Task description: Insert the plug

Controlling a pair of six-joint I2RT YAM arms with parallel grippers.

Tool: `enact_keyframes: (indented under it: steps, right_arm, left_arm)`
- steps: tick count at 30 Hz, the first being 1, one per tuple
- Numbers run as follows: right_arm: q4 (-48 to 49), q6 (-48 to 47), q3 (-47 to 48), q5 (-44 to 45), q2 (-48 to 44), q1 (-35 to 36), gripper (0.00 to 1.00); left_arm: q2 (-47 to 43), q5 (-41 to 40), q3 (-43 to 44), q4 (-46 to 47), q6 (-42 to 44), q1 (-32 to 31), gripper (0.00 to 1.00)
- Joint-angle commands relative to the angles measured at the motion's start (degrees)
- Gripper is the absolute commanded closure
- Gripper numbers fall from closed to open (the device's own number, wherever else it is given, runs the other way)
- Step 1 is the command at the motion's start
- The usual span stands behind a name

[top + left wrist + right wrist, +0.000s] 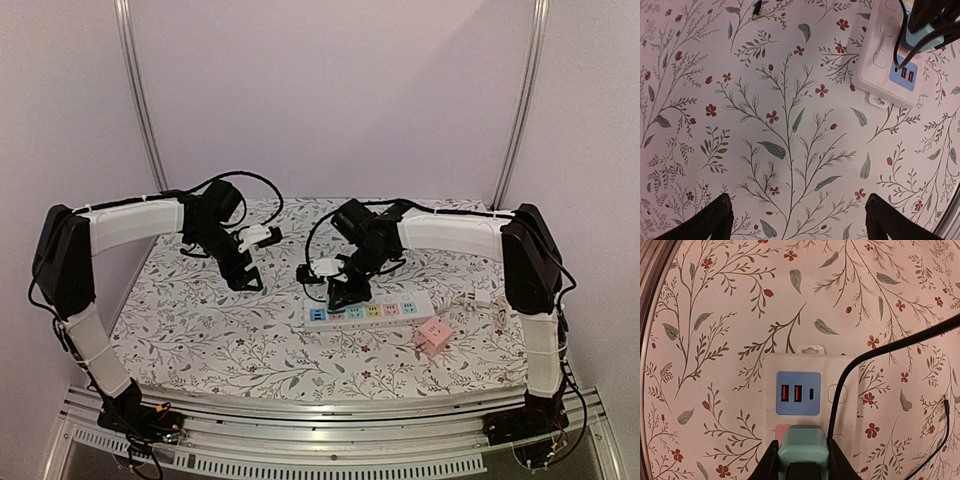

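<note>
At the middle of the bench (pixel 200 340), slightly toward its right edge: notes a white power strip (pixel 368 311) laid flat and parallel to the near edge, presumably to present the sockets upward for a vertical approach. Directly above the strip's left end: finds the right gripper (pixel 348 293) angled downward and clenched on a mint-green plug (pixel 803 447). Confirms in the right wrist view one of the fingers (pixel 767 462) pressed against each flank of the plug body; judges this grip as chosen to hold the pins square to the socket face. Places the plug over the pink socket panel, just beside the blue USB panel (pixel 798 393). Cannot tell contact, part-seating or clearance at the pins, with the underside hidden. Records a black cable (pixel 880 347) rising beside the plug and arching away over the strip's edge; rates it a possible snag during the push.

Toward the far-left part of the bench: finds the left gripper (pixel 245 280) hanging over bare cloth, fingers (pixel 715 222) spread wide and grasping nothing, apart from the strip. Judges this as parked out of the way, yet near enough to brace the strip against sliding. Beside the strip's right end, toward the near edge: logs a pink cube adapter (pixel 433 336), apart from the strip and not involved.

Judges the step in hand as final alignment and press-down. Calls for a straight downward push, without tilt.
</note>
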Motion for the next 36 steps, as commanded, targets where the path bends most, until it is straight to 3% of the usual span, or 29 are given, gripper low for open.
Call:
enact_keyframes:
  steps: [1,11,22,36]
  right_arm:
    - [-2.7,0.3,-2.0,0.2,-1.0,-0.5,1.0]
    - [2.2,-0.9,-12.1,5.5,-0.8,0.9,1.0]
    - [2.6,2.5,-15.9,4.5,3.3,0.9,1.0]
    - [3.3,10.4,-17.5,10.2,6.8,3.8,1.0]
  left_arm:
    - [-0.3,-0.1,-1.0,0.8,-0.5,0.2,0.08]
    - [-0.5,-1.0,-1.1,0.8,-0.3,0.2,0.08]
    - [0.2,-1.6,-0.6,0.7,-0.5,0.2,0.08]
    - [0.8,-1.5,0.5,-0.2,0.2,0.2,0.08]
